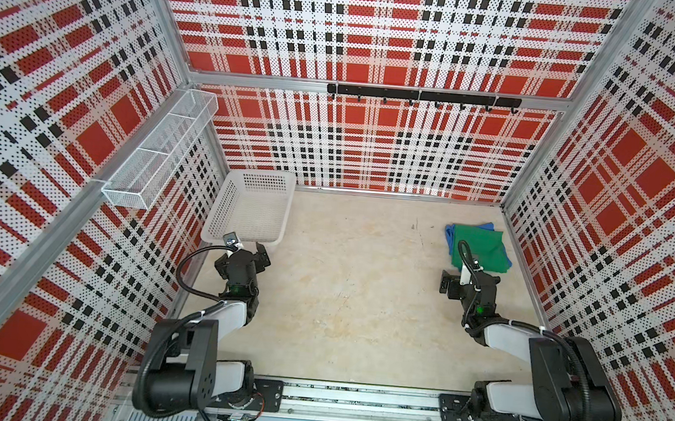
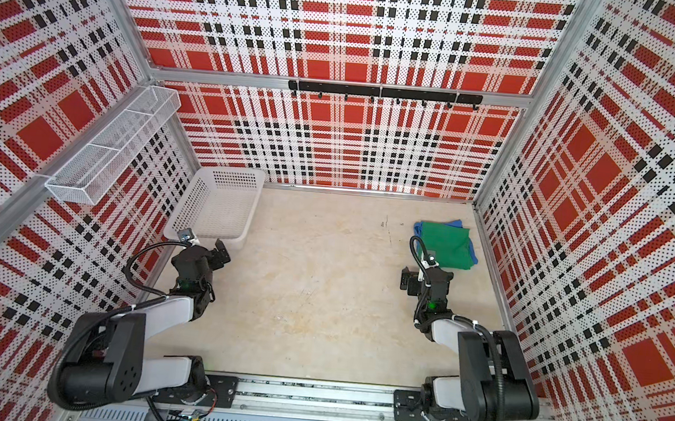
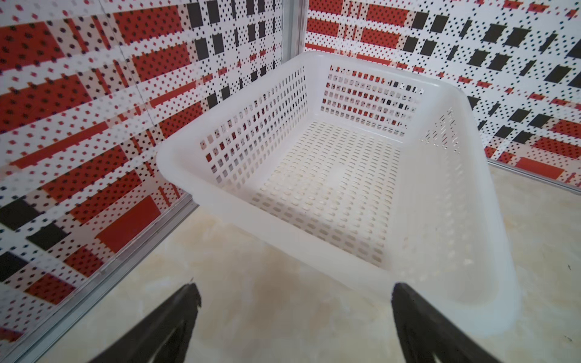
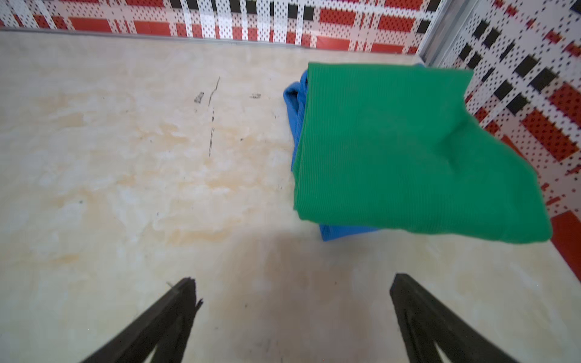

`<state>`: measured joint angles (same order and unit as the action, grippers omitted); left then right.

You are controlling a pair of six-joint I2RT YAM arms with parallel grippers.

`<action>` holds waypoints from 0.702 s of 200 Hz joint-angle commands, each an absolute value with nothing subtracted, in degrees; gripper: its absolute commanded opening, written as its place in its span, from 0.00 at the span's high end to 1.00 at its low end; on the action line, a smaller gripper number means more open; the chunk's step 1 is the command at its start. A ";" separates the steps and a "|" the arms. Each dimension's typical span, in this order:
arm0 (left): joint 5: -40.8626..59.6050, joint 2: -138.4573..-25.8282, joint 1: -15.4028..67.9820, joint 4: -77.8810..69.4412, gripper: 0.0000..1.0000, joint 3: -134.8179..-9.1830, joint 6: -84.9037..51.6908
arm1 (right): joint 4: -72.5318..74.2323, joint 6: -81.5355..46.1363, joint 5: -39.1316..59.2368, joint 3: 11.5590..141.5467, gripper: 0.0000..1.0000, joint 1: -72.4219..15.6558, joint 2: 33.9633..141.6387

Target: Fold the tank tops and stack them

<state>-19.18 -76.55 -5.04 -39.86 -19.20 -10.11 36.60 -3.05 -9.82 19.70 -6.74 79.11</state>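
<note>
green tank top (image 4: 408,151) folded atop blue tank top (image 4: 295,100); left hand (image 3: 295,286), right hand (image 4: 292,278) both spread wide.

The folded kelly-green ribbed fabric tank top (image 4: 408,151) is showing one solid colour at two o'clock on the cream, tan-mottled tabletop (image 1: 340,303), with the plain royal-blue fabric tank top (image 4: 295,100) peeking out at its edges. At ten o'clock the white perforated plastic basket (image 1: 225,210) is displaying a grid of small slots, while the perforated panel walls (image 1: 374,148) are wearing a red, white and black plaid.
</note>
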 commanded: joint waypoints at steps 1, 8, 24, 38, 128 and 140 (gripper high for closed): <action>-12.59 -79.91 -7.20 -55.48 0.02 -17.83 -9.10 | 53.15 -0.18 -12.17 19.26 0.00 -7.21 81.74; -11.91 -80.76 -7.59 -56.41 0.02 -18.06 -9.36 | 52.70 0.32 -14.00 20.00 0.00 -7.46 82.60; -9.37 -82.78 -9.12 -56.95 0.02 -19.24 -11.48 | 58.25 1.08 -15.23 19.38 0.00 -7.47 85.77; -7.32 -85.46 -9.44 -60.76 0.02 -19.40 -12.74 | 60.05 0.14 -15.66 18.58 0.00 -6.94 87.00; -19.45 -89.77 1.36 -79.44 0.02 -12.17 -2.83 | 67.51 -2.39 -9.87 16.10 0.00 -3.43 90.17; -19.73 -89.84 1.44 -79.63 0.02 -12.13 -2.81 | 66.12 -2.70 -9.55 16.57 0.00 -3.44 89.84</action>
